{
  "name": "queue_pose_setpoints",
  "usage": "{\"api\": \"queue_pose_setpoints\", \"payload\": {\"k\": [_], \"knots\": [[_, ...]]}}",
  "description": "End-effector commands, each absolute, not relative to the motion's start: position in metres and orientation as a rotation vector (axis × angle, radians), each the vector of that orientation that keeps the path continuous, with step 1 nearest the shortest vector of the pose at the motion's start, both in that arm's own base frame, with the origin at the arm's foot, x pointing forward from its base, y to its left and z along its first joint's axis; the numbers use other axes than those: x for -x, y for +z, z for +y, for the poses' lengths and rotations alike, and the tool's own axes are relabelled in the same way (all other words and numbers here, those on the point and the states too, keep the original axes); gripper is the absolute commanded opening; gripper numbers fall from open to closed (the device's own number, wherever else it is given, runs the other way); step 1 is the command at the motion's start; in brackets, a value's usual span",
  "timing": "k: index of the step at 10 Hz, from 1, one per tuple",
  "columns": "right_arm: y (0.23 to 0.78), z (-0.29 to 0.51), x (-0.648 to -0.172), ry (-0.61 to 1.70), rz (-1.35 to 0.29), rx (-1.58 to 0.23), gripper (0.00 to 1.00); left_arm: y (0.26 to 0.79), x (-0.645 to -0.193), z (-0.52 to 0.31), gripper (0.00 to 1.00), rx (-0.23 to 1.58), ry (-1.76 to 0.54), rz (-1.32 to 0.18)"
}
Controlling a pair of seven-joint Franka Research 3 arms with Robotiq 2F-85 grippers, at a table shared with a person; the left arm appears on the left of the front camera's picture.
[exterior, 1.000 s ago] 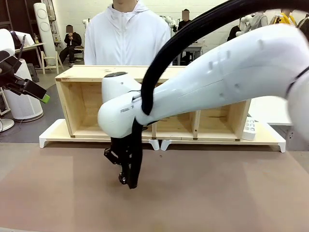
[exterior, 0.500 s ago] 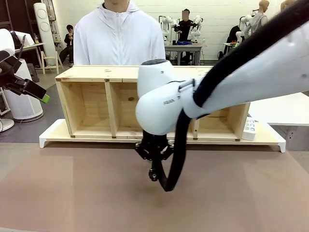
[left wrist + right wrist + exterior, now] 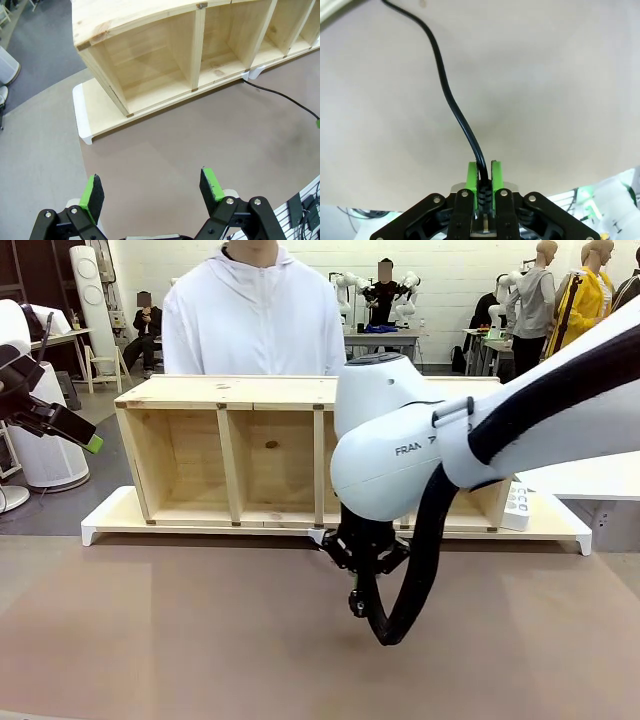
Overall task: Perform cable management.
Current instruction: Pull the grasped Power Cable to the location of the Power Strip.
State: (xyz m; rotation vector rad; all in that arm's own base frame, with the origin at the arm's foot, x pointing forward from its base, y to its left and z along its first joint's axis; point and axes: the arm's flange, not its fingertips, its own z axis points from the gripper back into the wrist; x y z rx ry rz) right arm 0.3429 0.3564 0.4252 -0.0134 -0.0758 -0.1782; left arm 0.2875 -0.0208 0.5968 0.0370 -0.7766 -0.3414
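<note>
As the right wrist view looks along its own fingers, right gripper point(image 3: 483, 169): jaws closed to a narrow slit, green pads clamped on the cable.
Grip point: the ribbed collar at the cable's end sits between the pads; I cannot tell what lies below the collar.
Cable point(image 3: 451, 97): thin and black. It rises out of the jaws and curves away over the tabletop toward the top left of that view.
Cable, from the left wrist point(image 3: 280, 93): is held up off the tabletop. It comes out at the gap between the two halves of the white base and runs toward the picture's right edge.
Left gripper point(image 3: 150, 189): jaws wide open, nothing between the pads. It is held above the tabletop's near left part, well apart from the cable.
Tabletop point(image 3: 150, 640): brown surface.
Wooden shelf point(image 3: 175, 390): long box with upright dividers, open toward the robot, standing on the white base point(image 3: 110, 518).
Compartments: those in view from the left wrist are empty, bare wood inside.
Power strip point(image 3: 515, 502): white, on the base just beside the shelf's right end.
Obstruction: the right arm point(image 3: 385, 455) and its thick black hose point(image 3: 415, 570) cover the shelf's middle and right compartments in the front view.
Person point(image 3: 255, 320): white hooded jacket, standing behind the shelf.
</note>
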Motion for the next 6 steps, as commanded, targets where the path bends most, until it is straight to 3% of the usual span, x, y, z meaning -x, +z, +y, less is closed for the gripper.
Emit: {"api": "queue_pose_setpoints", "payload": {"k": [1, 6], "knots": [[0.431, 0.340, -0.329, -0.263, -0.073, 0.028, 0.14, 0.597, -0.290, -0.020, 1.00, -0.041, -0.340, -0.787], [0.440, 0.324, -0.338, -0.279, -0.096, 0.037, 0.14, 0.597, -0.290, -0.020, 1.00, -0.041, -0.340, -0.787]]}}
